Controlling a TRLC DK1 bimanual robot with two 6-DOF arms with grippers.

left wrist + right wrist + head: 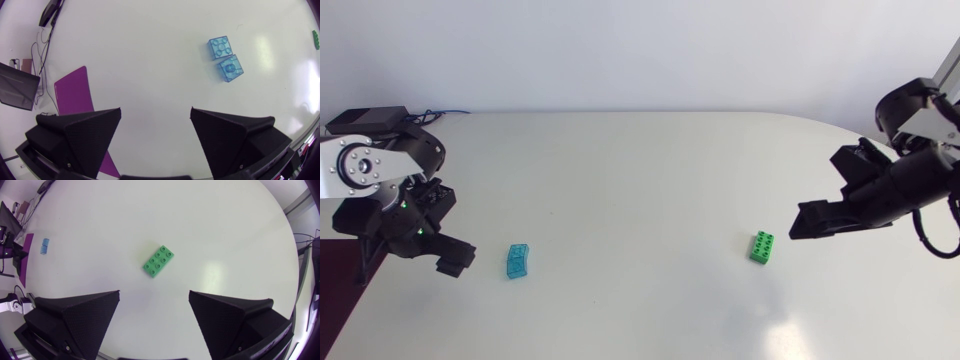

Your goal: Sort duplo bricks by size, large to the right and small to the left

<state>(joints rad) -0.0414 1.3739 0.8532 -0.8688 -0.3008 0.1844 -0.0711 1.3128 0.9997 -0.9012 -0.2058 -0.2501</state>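
Two small translucent blue bricks lie on the white table at the left, a short way right of my left gripper point(453, 259). In the left wrist view the two blue bricks sit ahead of the open left gripper point(155, 122), off to one side and untouched. A larger green brick point(762, 246) lies at the right, just left of my right gripper point(807, 222). In the right wrist view the green brick point(159, 260) rests ahead of the open right gripper point(154, 302), nothing between its fingers.
The white table point(640, 180) stretches bare between the blue bricks and the green one. A purple mat point(75, 95) shows on the table in the left wrist view.
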